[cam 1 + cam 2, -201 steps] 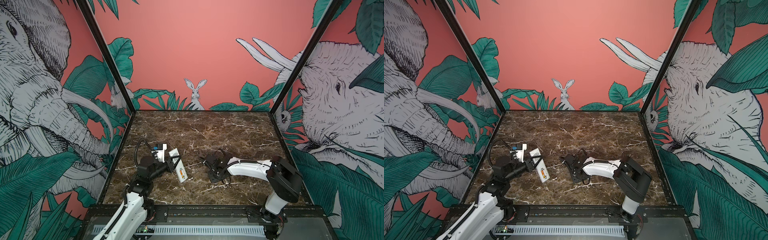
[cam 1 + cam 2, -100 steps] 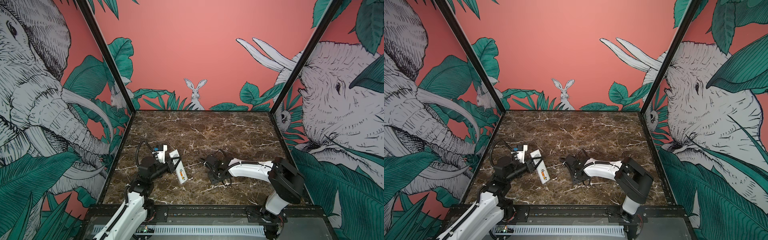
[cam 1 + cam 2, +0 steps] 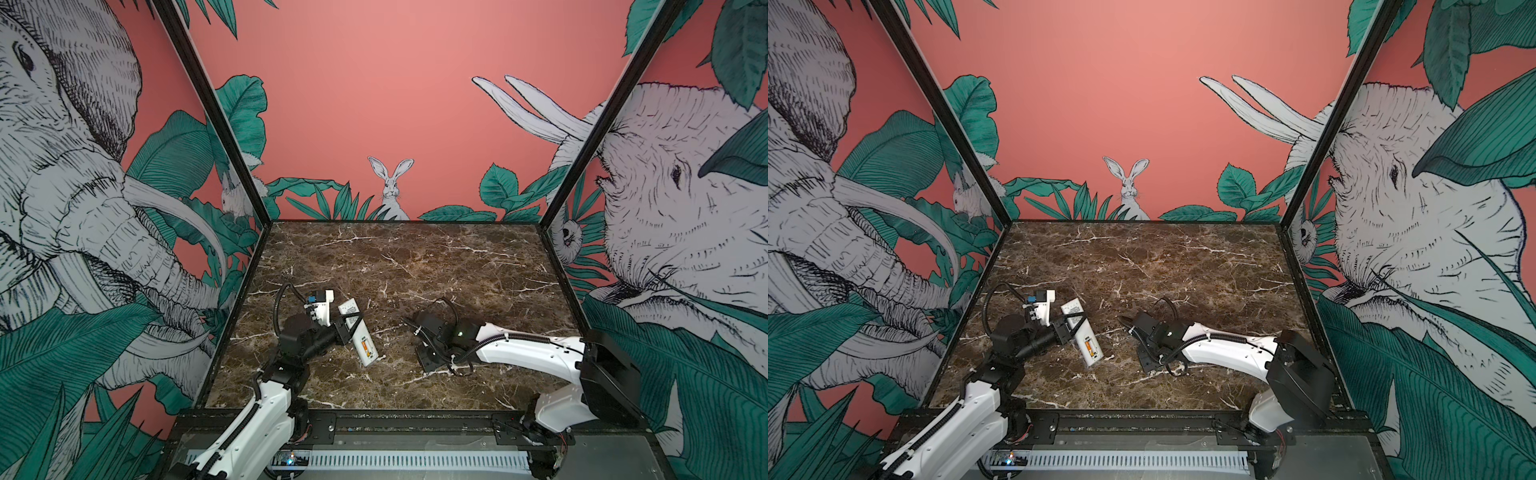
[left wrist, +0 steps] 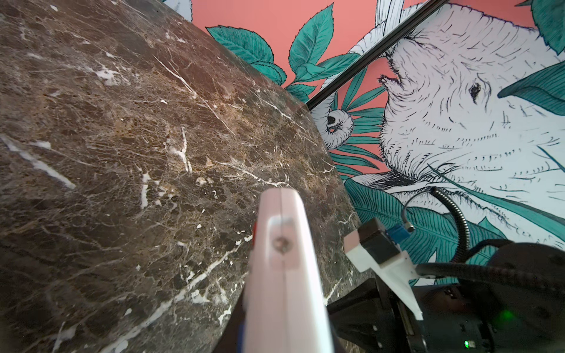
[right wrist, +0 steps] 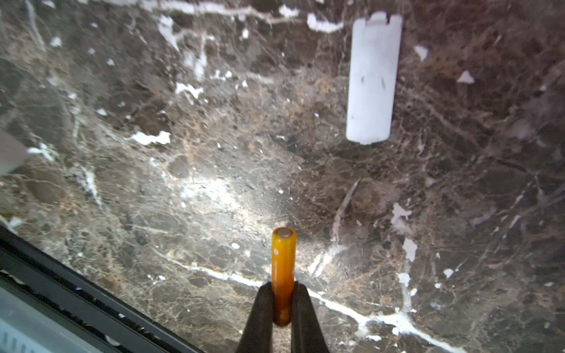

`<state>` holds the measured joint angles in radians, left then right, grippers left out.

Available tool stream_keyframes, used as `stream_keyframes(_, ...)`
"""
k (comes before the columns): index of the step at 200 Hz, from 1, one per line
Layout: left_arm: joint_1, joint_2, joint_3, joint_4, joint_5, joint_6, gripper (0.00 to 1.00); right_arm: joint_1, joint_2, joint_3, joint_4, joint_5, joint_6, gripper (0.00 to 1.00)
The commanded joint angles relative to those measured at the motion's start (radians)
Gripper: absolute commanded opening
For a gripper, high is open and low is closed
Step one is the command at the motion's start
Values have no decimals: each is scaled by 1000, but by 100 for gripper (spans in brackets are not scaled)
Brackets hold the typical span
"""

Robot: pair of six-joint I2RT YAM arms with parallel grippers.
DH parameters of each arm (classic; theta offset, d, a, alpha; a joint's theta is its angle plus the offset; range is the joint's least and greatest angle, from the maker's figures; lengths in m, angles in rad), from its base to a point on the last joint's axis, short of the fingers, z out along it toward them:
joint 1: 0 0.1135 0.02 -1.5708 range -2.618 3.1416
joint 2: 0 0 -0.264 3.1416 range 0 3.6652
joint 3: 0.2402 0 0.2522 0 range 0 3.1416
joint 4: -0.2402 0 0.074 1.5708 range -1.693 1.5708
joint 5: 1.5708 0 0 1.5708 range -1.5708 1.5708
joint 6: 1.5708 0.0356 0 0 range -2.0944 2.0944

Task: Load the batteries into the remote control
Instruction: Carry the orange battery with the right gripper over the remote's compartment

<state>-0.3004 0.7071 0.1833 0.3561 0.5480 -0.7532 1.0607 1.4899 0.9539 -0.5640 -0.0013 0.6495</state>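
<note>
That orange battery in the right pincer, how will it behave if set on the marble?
The battery is a smooth round cylinder, so it would likely roll on the flat marble. It looks rigid. The right pincer grips only one end, so it may pivot or slip if bumped.

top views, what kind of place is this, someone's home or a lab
Most likely a robot test cell, not a home: a marble-look tabletop boxed in by jungle-mural walls on a black frame, with a left arm and right arm mounted at its front edge.
</note>
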Motion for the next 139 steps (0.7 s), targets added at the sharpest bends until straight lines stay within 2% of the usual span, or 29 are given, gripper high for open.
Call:
stream_keyframes(1, -2, -9, -21, 94, -16, -42, 0, 8, -15, 60, -32, -27, -28, 1)
stream_keyframes(50, -2, -6, -22, 114, -25, -63, 0, 32, 10, 232, -93, -75, -92, 0)
stream_keyframes(81, -1, 34, -33, 190, -30, -119, 0, 46, 35, 305, -118, -89, -105, 0)
stream_keyframes(139, -2, 63, -27, 264, -11, -170, 0, 82, 143, 476, -193, -133, -170, 0)
